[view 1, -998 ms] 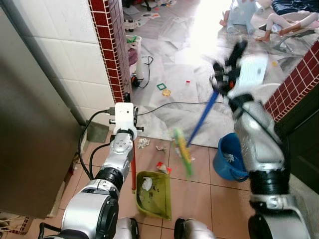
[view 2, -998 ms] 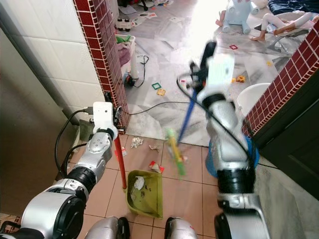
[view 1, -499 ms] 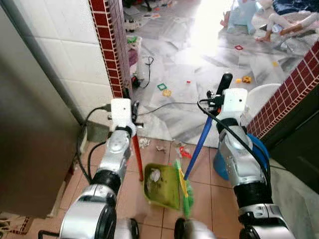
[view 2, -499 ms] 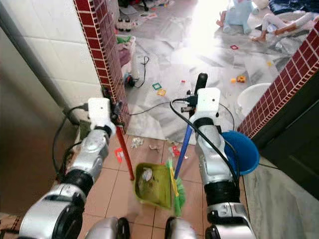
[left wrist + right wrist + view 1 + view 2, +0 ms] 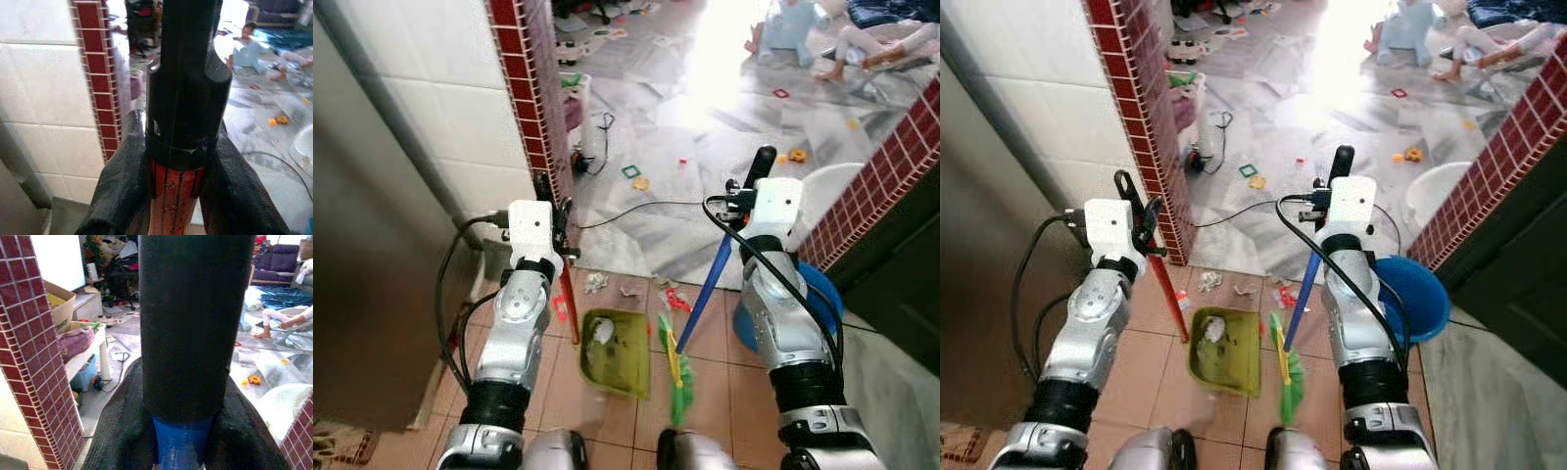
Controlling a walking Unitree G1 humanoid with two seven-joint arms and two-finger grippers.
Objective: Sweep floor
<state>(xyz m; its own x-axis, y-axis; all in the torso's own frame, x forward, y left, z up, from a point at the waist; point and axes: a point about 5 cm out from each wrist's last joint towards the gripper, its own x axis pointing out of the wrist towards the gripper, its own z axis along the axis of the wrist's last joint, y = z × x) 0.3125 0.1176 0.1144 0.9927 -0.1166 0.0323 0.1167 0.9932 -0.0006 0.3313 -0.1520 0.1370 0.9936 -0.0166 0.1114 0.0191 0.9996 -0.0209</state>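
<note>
1. Left end effector (image 5: 171,196): fingers clamped on the red dustpan handle (image 5: 570,308), just below its black cap.
2. Right end effector (image 5: 181,440): fingers closed around the blue broom pole (image 5: 705,289), under its black grip.
3. Dustpan (image 5: 615,352): green plastic, on terracotta floor (image 5: 744,382) tiles, holding crumpled paper.
4. Broom head (image 5: 675,372): green bristles, at the dustpan's 3 o'clock.
5. Litter (image 5: 595,282): scattered at the dustpan's 12 o'clock.

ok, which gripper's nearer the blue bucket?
Right. The right gripper holds the blue broom handle just left of and above the blue bucket; the left gripper, on the red dustpan handle, is across by the brick pillar.
</note>
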